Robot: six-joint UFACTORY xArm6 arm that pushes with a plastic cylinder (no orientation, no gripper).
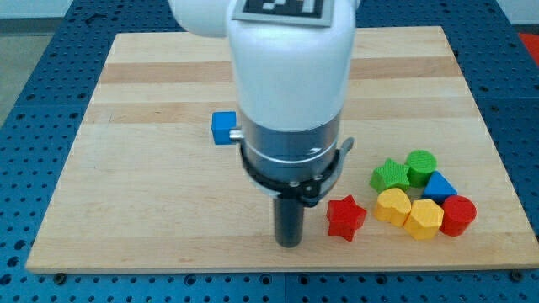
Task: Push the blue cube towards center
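My tip (289, 243) is the lower end of a straight dark rod; there is no hand here, so nothing opens or closes, and the tip holds nothing. It stands on the wooden board (152, 210) near the view's bottom edge, approx. at mid width. It touches no block. Just to its right, w/ a small gap between, lies the red star block (345, 217).

Above the tip the white and grey arm body (290, 93) covers the middle of the board. The blue cube (223, 128) is at the left side of this body, up and to the left of the tip, well apart from it. Its right edge is next to the arm's grey ring; if they touch, I cannot tell.

Further to the view's right is a tight group of blocks: a green star-like block (390, 175), a green cylinder (420, 164), a blue block w/ pointed shape (439, 185), a yellow rounded block (392, 204), a yellow hexagon block (424, 219) and a red cylinder-like block (458, 214). They sit touching or almost touching each other, near the board's right bottom corner.
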